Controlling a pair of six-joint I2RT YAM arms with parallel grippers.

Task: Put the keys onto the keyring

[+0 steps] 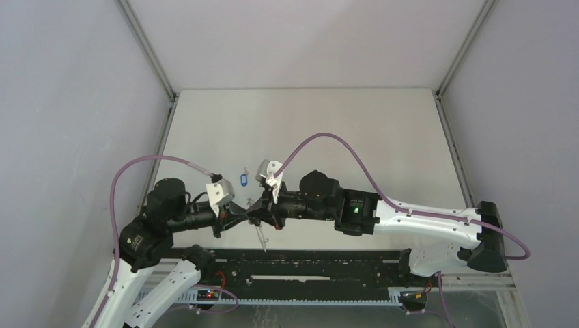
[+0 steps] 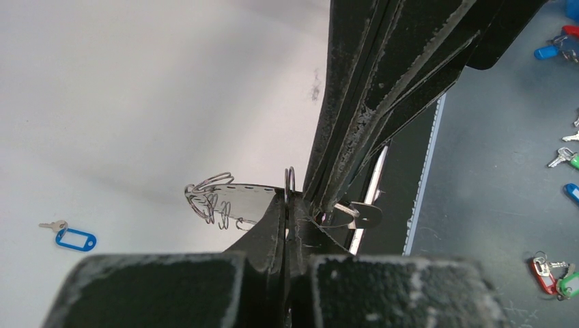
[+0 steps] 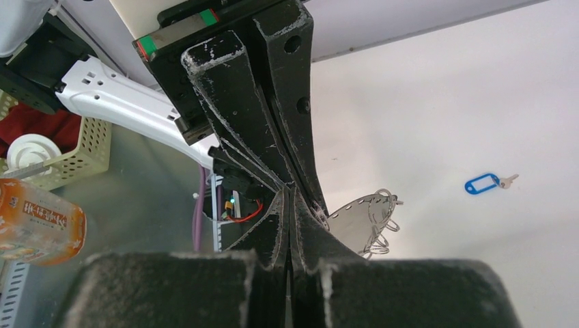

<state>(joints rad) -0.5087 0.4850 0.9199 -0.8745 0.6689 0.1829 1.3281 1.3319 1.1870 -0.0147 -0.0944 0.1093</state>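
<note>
Both the left arm (image 1: 167,205) and right arm (image 1: 355,208) fold inward, tips meeting above the table's (image 1: 341,137) near edge, left gripper (image 2: 287,219) clamped on the keyring (image 2: 235,198), right gripper (image 3: 290,212) pinched together on something hard to make out, blue key (image 2: 75,239) lying apart toward the left edge.

you've got two claws, the left claw (image 2: 289,205) and the right claw (image 3: 293,198); one keyring (image 2: 222,198); and several keys, among them one blue key (image 1: 241,178) left of centre on the surface (image 1: 341,137), one silver-bladed key (image 1: 262,238) at lower middle.
</note>
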